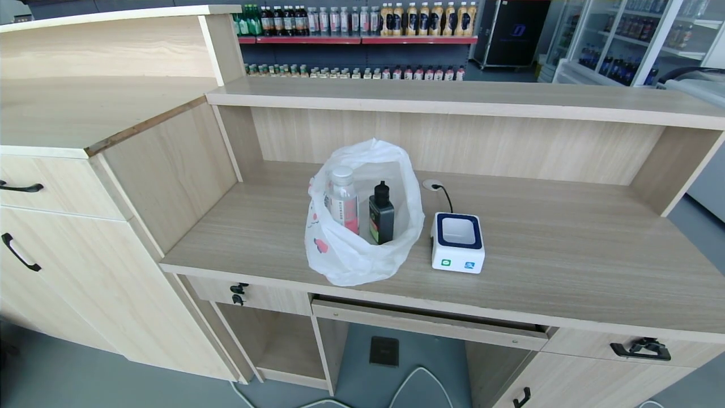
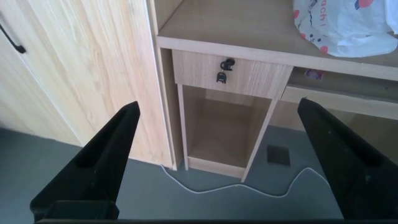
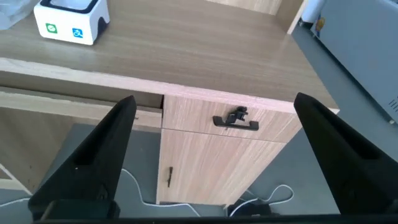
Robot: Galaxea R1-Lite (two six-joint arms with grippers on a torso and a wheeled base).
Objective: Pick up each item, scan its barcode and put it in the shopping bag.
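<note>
Shopping bag (image 1: pixel 340 258) sits seemingly well apart from left claw (image 2: pixel 219 106).

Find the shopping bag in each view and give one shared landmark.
Head view: shopping bag mid-counter, left of the scanner.
Left wrist view: its lower part resting near the counter's front edge.
Right wrist view: pale sliver beside the scanner, probably the bag.
Shared landmark: the wooden counter.

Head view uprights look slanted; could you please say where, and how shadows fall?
Head view: the cabinet edges slant inward; the scanner and shopping bag cast faint, soft shadows. Left wrist view: the recess under the drawer is shaded.
</note>
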